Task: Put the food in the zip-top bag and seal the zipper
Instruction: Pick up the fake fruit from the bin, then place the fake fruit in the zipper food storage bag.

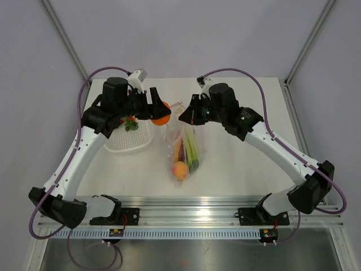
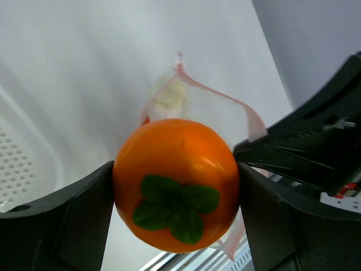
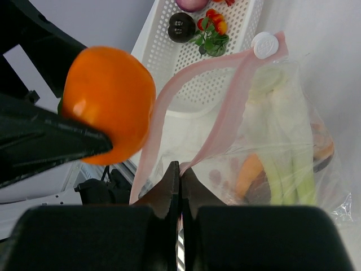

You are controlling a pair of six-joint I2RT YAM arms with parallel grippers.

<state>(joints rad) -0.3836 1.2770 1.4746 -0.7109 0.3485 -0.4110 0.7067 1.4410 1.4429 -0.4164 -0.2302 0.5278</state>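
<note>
At the far left, the white slotted basket (image 1: 131,140) is sitting on the table (image 1: 242,164) under the left arm, carrying a small red tomato cluster with green leaves (image 3: 212,27), a dark rounded piece (image 3: 181,26) that may be the eggplant, and the edge of a purple onion (image 3: 192,4). Just to the right of the basket, the left gripper (image 2: 176,195) is gripping the orange (image 1: 161,113) between both fingers (image 2: 79,220), which are pressing on its sides, its green leaf cap facing the wrist camera. The orange is hanging in the air just beside the bag's mouth, at the top end of the bag, and is not touching it. Right of centre, the zip-top bag (image 1: 186,148) is held upright above the table with its mouth pointing up. Inside it, a peach (image 1: 180,169) is resting at the bottom end, with the carrot (image 1: 178,150) and the celery stalk (image 1: 193,148) standing lengthwise beside each other. The zipper (image 3: 223,110) is standing apart in two pink bands, so the mouth is gaping, and a white round slider (image 3: 263,45) is sitting at one end of it. Furthest right, the right gripper (image 3: 179,183) is pinching the mouth edge of the bag, its jaws pressed almost together on the plastic and lifting that rim off the table.
</note>
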